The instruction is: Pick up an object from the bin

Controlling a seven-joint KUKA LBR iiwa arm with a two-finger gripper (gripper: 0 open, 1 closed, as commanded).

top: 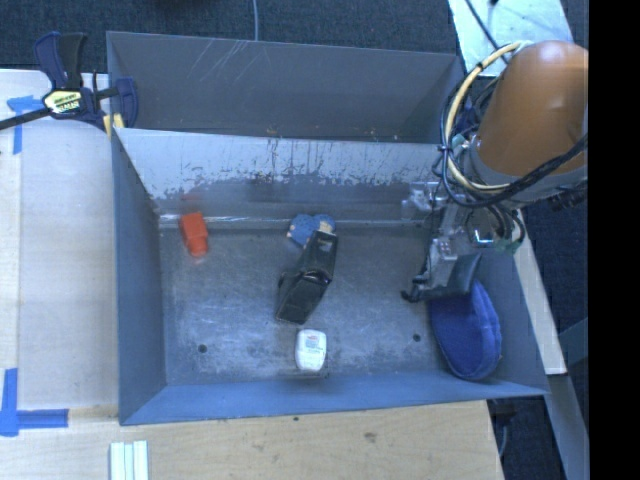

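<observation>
Hanging low at frame's right, gripper (432,283) just beside upper edge of blue oval soft pouch (468,336) slumped into lower-right corner of grey metal bin (300,400); nearest, likeliest pick. Gripper opening: cannot tell.

The bin (140,268) is dull grey, its far wall streaked with dark, rusty-looking drips. At far left is an orange block (193,233). In the middle is a black object (308,280), with a blue-and-pale thing (310,230) beyond it. The near piece (311,350) is white, perhaps faintly printed. On the right are a deep blue pouch (468,336) and the arm's tan-orange cover (535,103).
</observation>
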